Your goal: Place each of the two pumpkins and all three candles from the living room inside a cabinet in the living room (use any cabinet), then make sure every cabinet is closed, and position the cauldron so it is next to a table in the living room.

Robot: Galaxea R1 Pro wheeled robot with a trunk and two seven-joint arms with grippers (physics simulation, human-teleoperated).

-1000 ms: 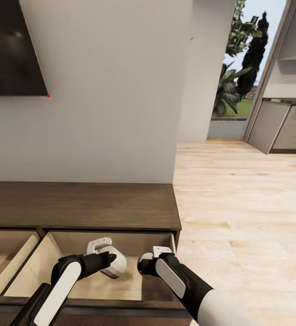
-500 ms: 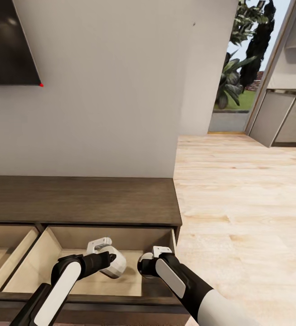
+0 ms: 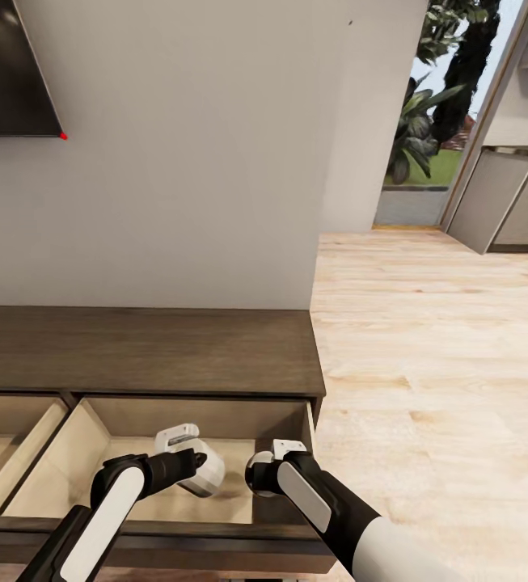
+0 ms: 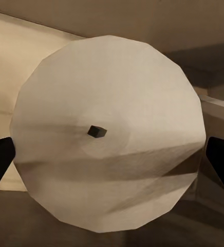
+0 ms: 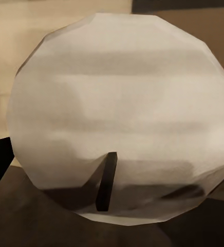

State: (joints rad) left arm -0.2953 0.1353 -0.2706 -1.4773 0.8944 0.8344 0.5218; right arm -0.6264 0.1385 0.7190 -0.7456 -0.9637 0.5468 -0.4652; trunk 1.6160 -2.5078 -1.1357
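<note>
Left claw (image 4: 109, 154) is pinching a pale candle (image 4: 107, 131); right claw (image 5: 112, 164) is pinching another candle (image 5: 119, 118). Both arms are hanging over the open drawer (image 3: 94, 461) of the dark-brown cabinet (image 3: 146, 352), standing against a grey wall (image 3: 191, 153) beside pale wood flooring (image 3: 433, 364).

Wall-mounted television (image 3: 9, 73), plank floor (image 3: 433, 364)

Cabinet (image 3: 146, 360) dark brown, drawer interior beige. Candles (image 4: 107, 139) (image 5: 119, 118) pale beige, dark wicks. Floor (image 3: 433, 347) light wood.
</note>
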